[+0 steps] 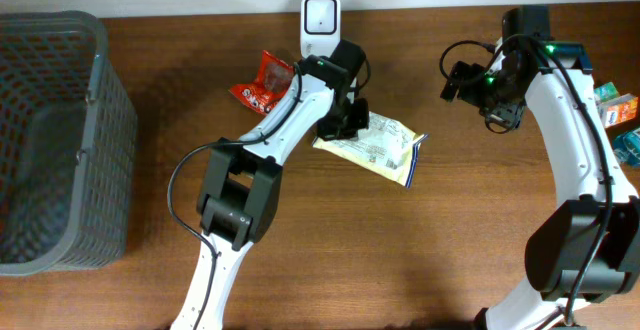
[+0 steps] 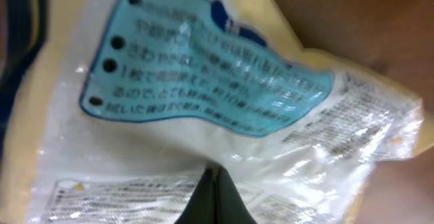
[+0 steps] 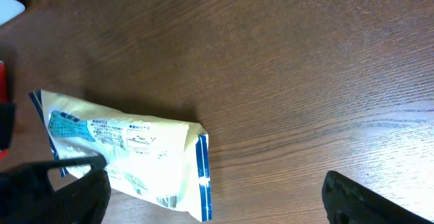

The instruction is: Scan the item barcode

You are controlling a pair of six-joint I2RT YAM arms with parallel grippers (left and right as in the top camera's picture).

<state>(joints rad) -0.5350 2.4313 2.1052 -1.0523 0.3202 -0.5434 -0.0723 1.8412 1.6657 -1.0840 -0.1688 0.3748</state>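
Surface: brown wood-grain table (image 1: 400, 250)
9 o'clock: grey mesh basket (image 1: 100, 120)
12 o'clock: white scanner (image 1: 320, 15), red foil packet (image 1: 262, 82) beside
Centre: pale yellow plastic packet (image 1: 385, 145)
3 o'clock: small coloured cartons (image 1: 620, 105)

White links (image 1: 292, 108); black joints (image 1: 238, 196), cables (image 1: 178, 182) and left end effector (image 1: 354, 124)

Bare table (image 1: 400, 260) front-centre passable; blocked left by basket (image 1: 60, 140), rear by scanner (image 1: 320, 20) and red packet (image 1: 262, 82), far right by boxes (image 1: 620, 115).
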